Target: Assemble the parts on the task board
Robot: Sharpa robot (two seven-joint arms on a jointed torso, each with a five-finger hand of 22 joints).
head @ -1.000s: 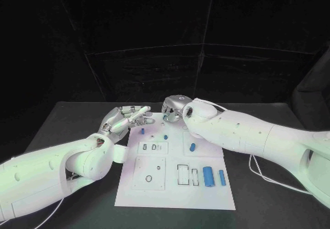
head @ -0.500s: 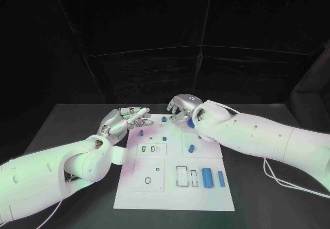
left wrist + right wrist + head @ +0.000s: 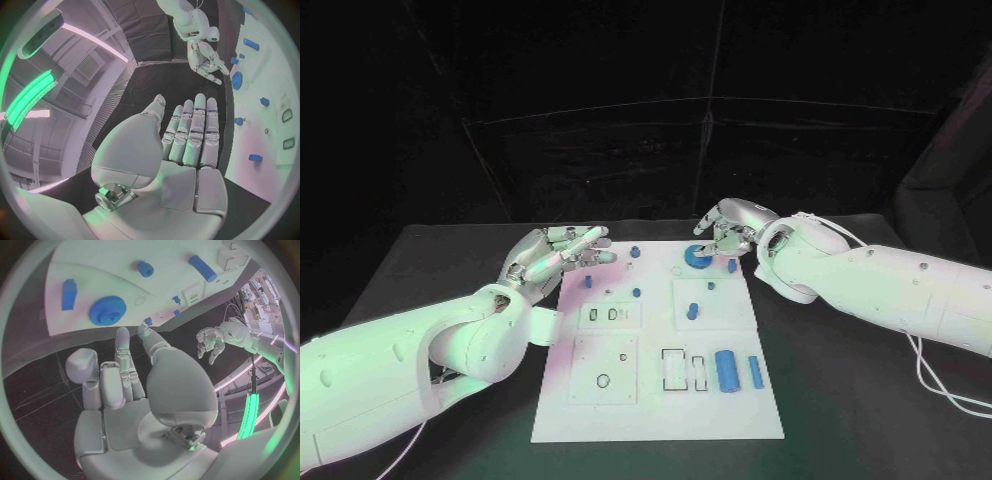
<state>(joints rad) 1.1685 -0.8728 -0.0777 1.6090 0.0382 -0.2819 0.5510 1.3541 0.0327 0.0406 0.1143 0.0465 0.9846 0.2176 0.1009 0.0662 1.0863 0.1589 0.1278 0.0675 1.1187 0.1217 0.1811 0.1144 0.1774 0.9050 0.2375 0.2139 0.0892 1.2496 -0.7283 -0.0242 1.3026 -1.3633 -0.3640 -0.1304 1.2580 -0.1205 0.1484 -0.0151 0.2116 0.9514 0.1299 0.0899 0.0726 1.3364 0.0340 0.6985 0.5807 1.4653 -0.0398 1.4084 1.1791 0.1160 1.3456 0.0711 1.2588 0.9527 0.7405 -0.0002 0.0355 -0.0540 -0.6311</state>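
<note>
Here, in the head view, the left hand (image 3: pixel 557 255) sits left of centre at the left edge of the task board (image 3: pixel 646 410), fingers straight and side by side, holding nothing. The white board fills the lower centre of the frame. Loose blue parts lie on it: a large cylinder (image 3: pixel 726 371) and a slimmer bar (image 3: pixel 754 372) at lower right, beside open rectangular slots (image 3: pixel 674 369). A blue gear (image 3: pixel 694 257) sits at the board's upper edge. At upper right the right hand (image 3: pixel 730 232) hovers just beside it, fingers loosely curled, empty. Judged so, most assembly remains.
</note>
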